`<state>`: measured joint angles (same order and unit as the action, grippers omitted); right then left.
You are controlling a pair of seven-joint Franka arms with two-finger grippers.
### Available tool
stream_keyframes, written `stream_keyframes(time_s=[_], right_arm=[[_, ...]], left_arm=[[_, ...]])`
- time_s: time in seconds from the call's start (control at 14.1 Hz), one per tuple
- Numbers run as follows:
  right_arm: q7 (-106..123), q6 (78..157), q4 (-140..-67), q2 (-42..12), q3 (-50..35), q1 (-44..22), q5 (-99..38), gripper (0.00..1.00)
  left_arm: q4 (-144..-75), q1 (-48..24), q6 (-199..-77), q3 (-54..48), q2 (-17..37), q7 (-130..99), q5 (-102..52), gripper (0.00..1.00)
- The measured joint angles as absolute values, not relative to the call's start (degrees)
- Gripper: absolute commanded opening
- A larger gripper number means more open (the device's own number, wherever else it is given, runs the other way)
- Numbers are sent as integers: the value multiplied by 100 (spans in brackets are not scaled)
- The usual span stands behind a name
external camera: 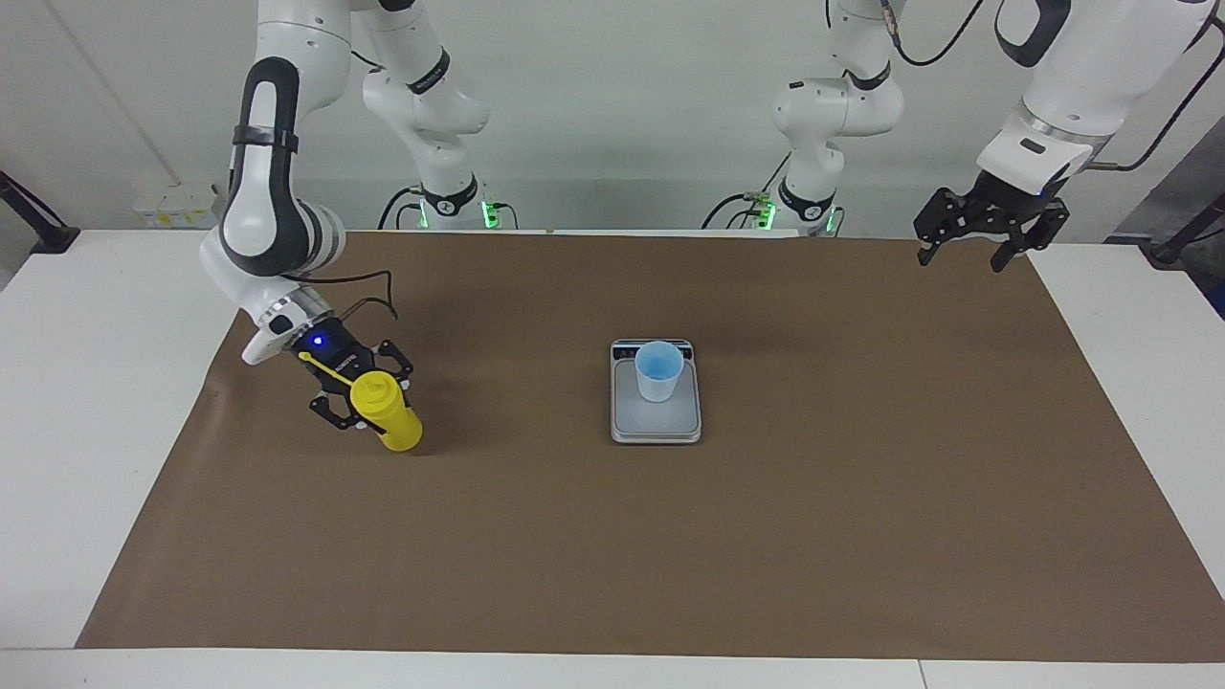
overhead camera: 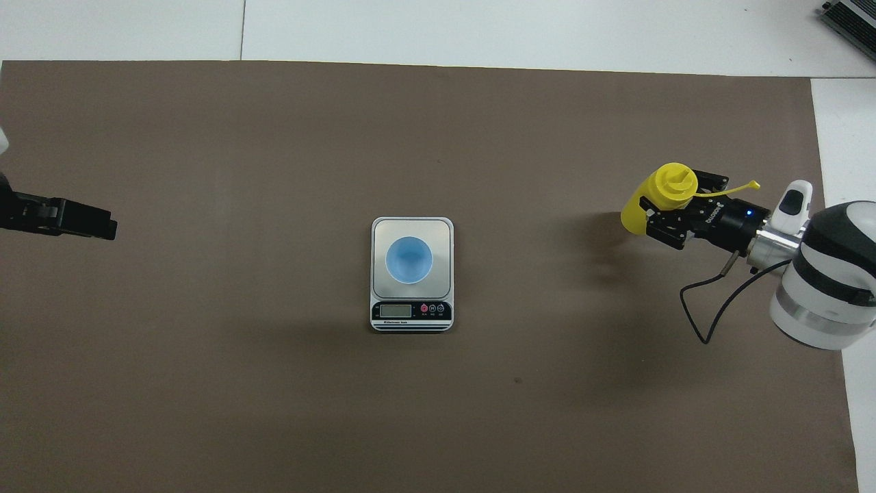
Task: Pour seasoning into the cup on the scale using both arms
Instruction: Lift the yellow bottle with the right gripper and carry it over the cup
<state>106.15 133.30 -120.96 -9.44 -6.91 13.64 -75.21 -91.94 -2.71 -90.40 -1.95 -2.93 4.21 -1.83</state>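
Observation:
The yellow seasoning bottle point(external camera: 388, 417) point(overhead camera: 658, 200) is gripped by my right gripper point(external camera: 367, 390) point(overhead camera: 679, 207) at the right arm's end of the brown mat. The bottle leans steeply and its base is at the mat; its cap strap sticks out over the gripper. The pale blue cup point(external camera: 658, 371) point(overhead camera: 409, 260) stands upright on the silver-grey scale point(external camera: 656, 423) point(overhead camera: 383, 231) at the middle of the mat, display toward the robots. My left gripper point(external camera: 965, 256) point(overhead camera: 96, 224) is open and empty, raised over the mat's edge at the left arm's end.
The brown mat point(external camera: 861, 498) covers most of the white table point(external camera: 86, 383). A black cable point(overhead camera: 705, 308) loops from the right wrist over the mat.

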Motion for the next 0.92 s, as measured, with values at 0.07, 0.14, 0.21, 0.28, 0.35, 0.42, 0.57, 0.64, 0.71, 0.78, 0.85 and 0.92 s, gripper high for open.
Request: stream_keyframes(time_s=[0.07, 0.14, 0.21, 0.28, 0.35, 0.42, 0.57, 0.64, 0.71, 0.78, 0.85, 0.92], right_arm=[[10117, 13338, -11940, -895, -694, 1282, -7026, 0], [9664, 13350, -11804, -846, -700, 1211, -6564, 0], [9256, 13354, -11678, -801, -710, 1139, -6106, 0], [8929, 13354, -11577, -777, -714, 1063, -5734, 0], [8594, 13356, -11476, -766, -720, 981, -5363, 0], [8308, 13355, -11389, -760, -725, 897, -5024, 0], [7690, 13362, -11231, -758, -729, 649, -4293, 0], [7364, 13380, -11151, -756, -735, 536, -3893, 0], [7063, 13383, -11074, -755, -737, 432, -3518, 0], [6741, 13384, -11003, -755, -739, 324, -3170, 0], [6414, 13385, -10944, -755, -742, 228, -2839, 0], [6082, 13385, -10903, -755, -742, 121, -2483, 0]], left_arm=[[-9194, -271, -9031, -196, -307, 421, -183, 100], [-9194, -271, -9026, -196, -311, 421, -183, 100], [-9194, -271, -9023, -196, -312, 421, -183, 100], [-9194, -271, -9020, -196, -312, 421, -183, 100], [-9195, -271, -9017, -196, -314, 421, -183, 100], [-9196, -271, -9015, -195, -315, 421, -183, 100], [-9196, -270, -9012, -195, -317, 421, -183, 100], [-9196, -270, -9011, -195, -317, 421, -183, 100], [-9196, -270, -9010, -195, -318, 421, -183, 100], [-9196, -270, -9009, -195, -318, 421, -183, 100], [-9196, -270, -9009, -195, -318, 421, -183, 100], [-9196, -270, -9008, -195, -318, 421, -183, 100]])
